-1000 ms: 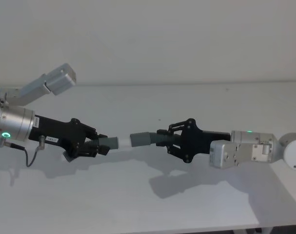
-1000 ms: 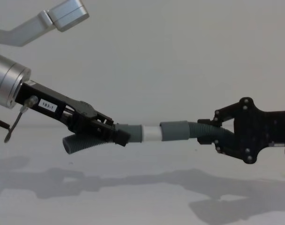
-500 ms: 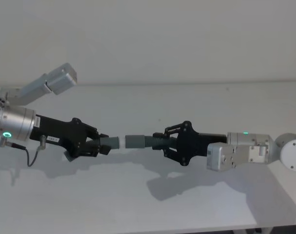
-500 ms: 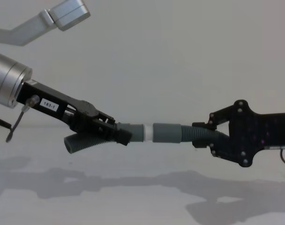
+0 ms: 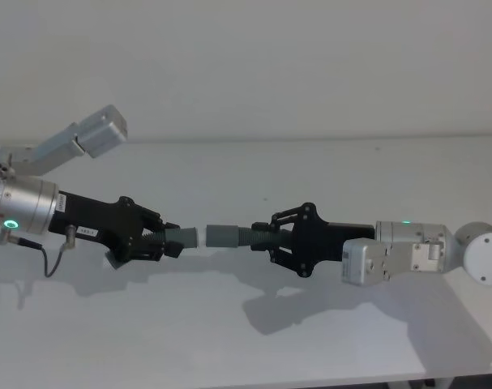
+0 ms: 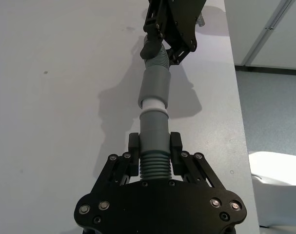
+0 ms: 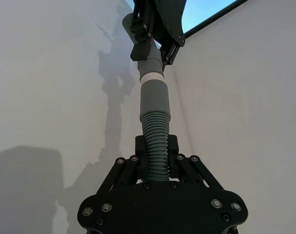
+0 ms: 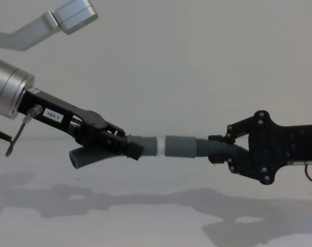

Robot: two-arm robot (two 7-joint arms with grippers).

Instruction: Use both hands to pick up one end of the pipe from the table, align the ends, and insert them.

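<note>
Both pieces of the pipe are held in the air above the white table (image 5: pixel 229 324), end to end in one line. My left gripper (image 5: pixel 168 243) (image 8: pixel 130 148) (image 6: pixel 154 144) is shut on the ribbed piece (image 8: pixel 89 157) just behind its smooth cuff (image 6: pixel 153 129). That piece's white tip (image 8: pixel 160 145) (image 6: pixel 153 106) points right. My right gripper (image 5: pixel 266 235) (image 8: pixel 220 152) (image 7: pixel 156 146) is shut on the other ribbed piece (image 7: pixel 155 131). Its wide grey cuff (image 5: pixel 221 236) (image 8: pixel 180 146) (image 7: pixel 154 100) sits over the white tip, and a narrow white band still shows between the two cuffs.
A silver-grey arm segment (image 5: pixel 83 138) juts up at the far left. Shadows of both arms fall on the table below them. In the left wrist view the table's edge (image 6: pixel 238 122) runs alongside a grey floor.
My right gripper has moved left with its piece. The grey cuff has slid over the white tip, so the visible white band has shrunk. The left gripper has held still.
</note>
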